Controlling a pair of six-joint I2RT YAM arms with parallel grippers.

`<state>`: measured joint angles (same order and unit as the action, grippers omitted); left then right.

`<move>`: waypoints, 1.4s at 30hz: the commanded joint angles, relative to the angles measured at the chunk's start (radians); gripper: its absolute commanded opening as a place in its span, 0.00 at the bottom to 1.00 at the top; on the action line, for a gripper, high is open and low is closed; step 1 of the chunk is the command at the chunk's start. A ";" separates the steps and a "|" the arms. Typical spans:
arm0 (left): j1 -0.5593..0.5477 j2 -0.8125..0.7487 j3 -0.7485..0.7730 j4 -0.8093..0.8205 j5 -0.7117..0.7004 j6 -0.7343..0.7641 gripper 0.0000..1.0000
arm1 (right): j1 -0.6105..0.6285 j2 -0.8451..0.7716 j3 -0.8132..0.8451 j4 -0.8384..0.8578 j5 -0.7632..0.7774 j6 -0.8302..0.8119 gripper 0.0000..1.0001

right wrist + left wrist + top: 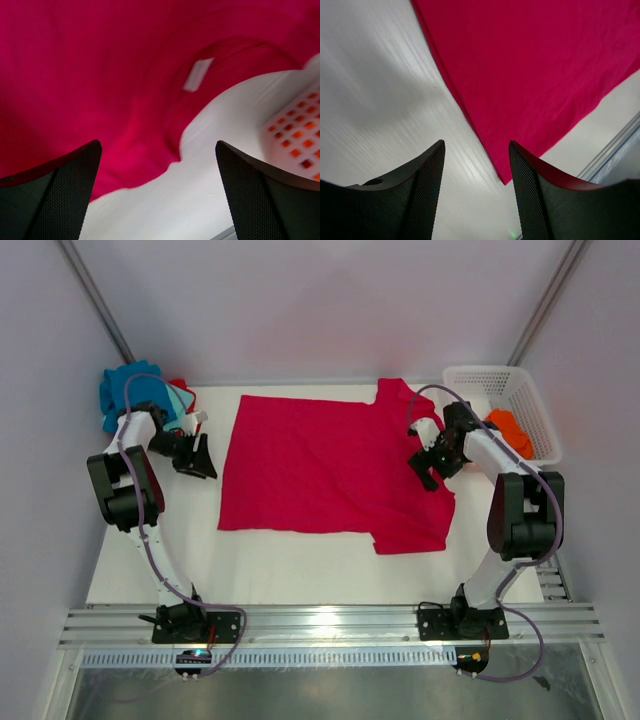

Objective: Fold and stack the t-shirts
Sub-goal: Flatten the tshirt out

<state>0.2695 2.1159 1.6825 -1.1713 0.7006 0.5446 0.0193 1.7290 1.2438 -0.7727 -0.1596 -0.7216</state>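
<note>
The white table [300,575] fills the floor of a pale-walled booth, with an aluminium rail [330,620] along its 6 o'clock edge.

A large crimson t-shirt [320,465] lies spread flat at the table's centre. Its long axis runs from 9 to 3 o'clock, with the hem toward 9 and the collar [235,47] toward 3. One sleeve points to 12 and the other to 6. A pale label [197,74] shows inside the neck.

A white lattice basket [480,380] sits in the 2 o'clock corner, just beside the upper sleeve, with an orange tee [510,430] inside it. At 10 o'clock a blue tee [118,392] and a teal tee [178,398] lie bunched together, well apart from the crimson one.

The right gripper [428,468] hangs over the collar edge with its fingers spread wide and nothing between them. The left gripper [197,458] hovers just beside the hem at 9 o'clock. Its fingers are partly apart, with bare table and a corner of the crimson tee showing in the gap.
</note>
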 commanded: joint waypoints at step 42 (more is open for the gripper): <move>-0.167 0.331 0.487 0.440 -0.151 -0.328 0.69 | 0.105 0.481 0.580 0.578 0.537 0.214 0.99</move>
<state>0.1032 2.4622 2.1468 -0.7326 0.5507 0.1928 0.1192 2.2070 1.8023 -0.2665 0.2592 -0.5598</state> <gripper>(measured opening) 0.689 0.994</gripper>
